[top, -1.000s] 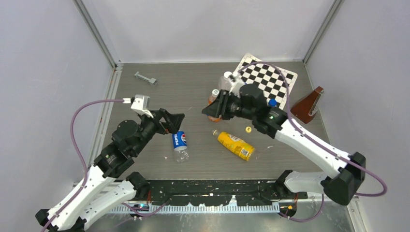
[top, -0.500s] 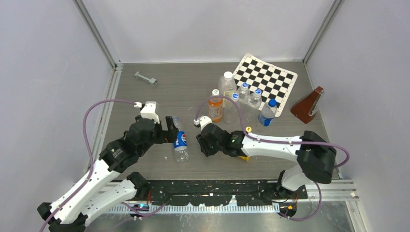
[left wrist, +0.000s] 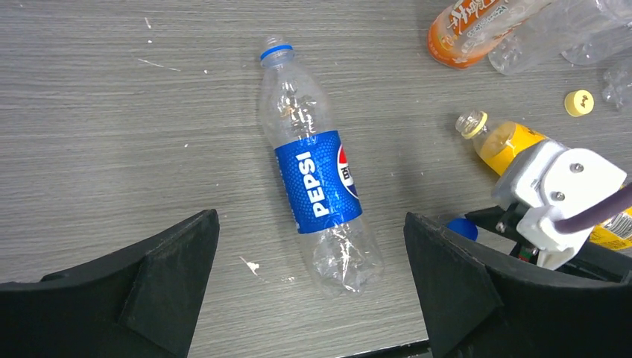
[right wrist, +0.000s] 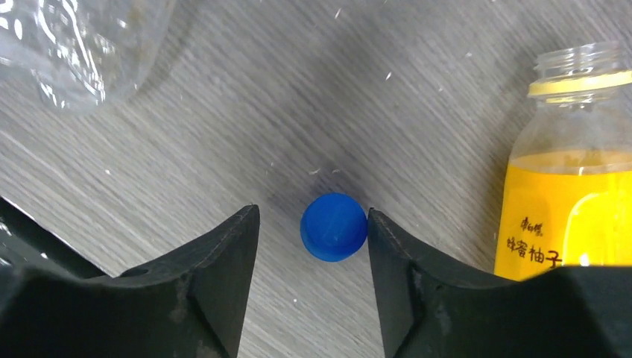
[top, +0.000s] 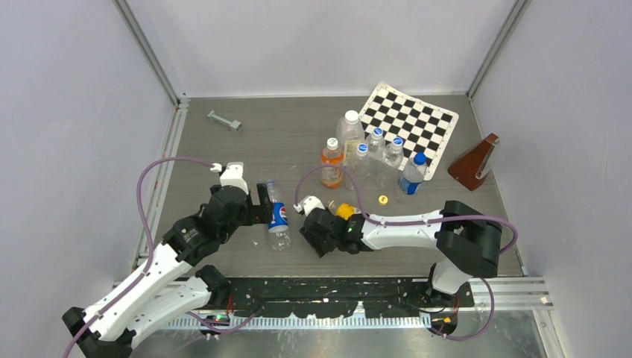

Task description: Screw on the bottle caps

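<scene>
The Pepsi bottle (top: 277, 216) (left wrist: 317, 190) lies uncapped on the table, neck pointing away. My left gripper (top: 262, 207) (left wrist: 310, 218) hovers over it, open wide, with the bottle below and beyond the jaws and untouched. The blue cap (right wrist: 333, 227) (left wrist: 463, 227) lies on the table between the jaws of my right gripper (top: 317, 227) (right wrist: 311, 216), which is open; the cap sits close against the right finger. The yellow juice bottle (top: 344, 211) (right wrist: 566, 186) (left wrist: 514, 142) lies uncapped just right of that gripper. Farther right, the yellow cap (top: 383, 199) (left wrist: 579, 103) rests alone.
Behind stand an orange-drink bottle with a white cap (top: 332, 162), a tall clear bottle (top: 351, 130), small clear bottles (top: 376, 149) and a blue-capped one (top: 412, 173). A checkerboard (top: 414, 119) lies at the back right beside a brown wedge (top: 474, 162). A grey metal part (top: 224, 120) is at the back left.
My right arm swung from the standing bottles down to the table front, and its jaws opened around the blue cap. My left gripper moved down, over the Pepsi bottle.
</scene>
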Robot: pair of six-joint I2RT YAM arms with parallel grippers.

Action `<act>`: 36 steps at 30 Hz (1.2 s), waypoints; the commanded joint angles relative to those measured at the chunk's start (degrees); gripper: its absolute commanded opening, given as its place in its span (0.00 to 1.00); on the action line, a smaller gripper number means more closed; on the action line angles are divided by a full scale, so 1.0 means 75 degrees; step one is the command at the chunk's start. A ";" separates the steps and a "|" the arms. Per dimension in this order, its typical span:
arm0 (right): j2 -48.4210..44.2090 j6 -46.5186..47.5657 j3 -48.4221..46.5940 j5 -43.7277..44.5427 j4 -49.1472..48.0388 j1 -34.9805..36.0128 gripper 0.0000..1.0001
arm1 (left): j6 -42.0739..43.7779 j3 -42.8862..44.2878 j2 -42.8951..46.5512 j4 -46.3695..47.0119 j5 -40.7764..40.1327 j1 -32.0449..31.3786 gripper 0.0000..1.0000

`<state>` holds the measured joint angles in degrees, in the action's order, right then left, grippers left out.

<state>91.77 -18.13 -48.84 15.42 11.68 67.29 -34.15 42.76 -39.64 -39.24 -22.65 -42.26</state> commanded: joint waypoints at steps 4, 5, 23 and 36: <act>-0.0012 -0.0439 -0.0876 -0.0019 0.1536 0.0198 0.75 | -0.0053 -0.0057 -0.0031 0.0308 -0.0308 -0.0004 0.98; -0.0065 -0.0475 -0.1098 -0.0085 0.1870 0.0194 0.77 | -0.0026 -0.0032 -0.0027 0.0275 -0.0334 -0.0005 0.98; 0.0863 -0.1317 -0.3122 -0.0723 0.4745 -0.0722 0.60 | 0.0197 0.0275 -0.0242 -0.0123 -0.0609 0.0077 0.97; 0.1494 -0.1356 -0.3246 -0.1039 0.4513 -0.0855 0.52 | 0.0202 0.0292 -0.0371 -0.0083 -0.0481 0.0126 0.97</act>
<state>102.24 -27.42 -70.85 8.75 46.28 61.25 -32.77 42.44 -42.30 -40.60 -25.93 -41.80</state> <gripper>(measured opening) 0.527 0.975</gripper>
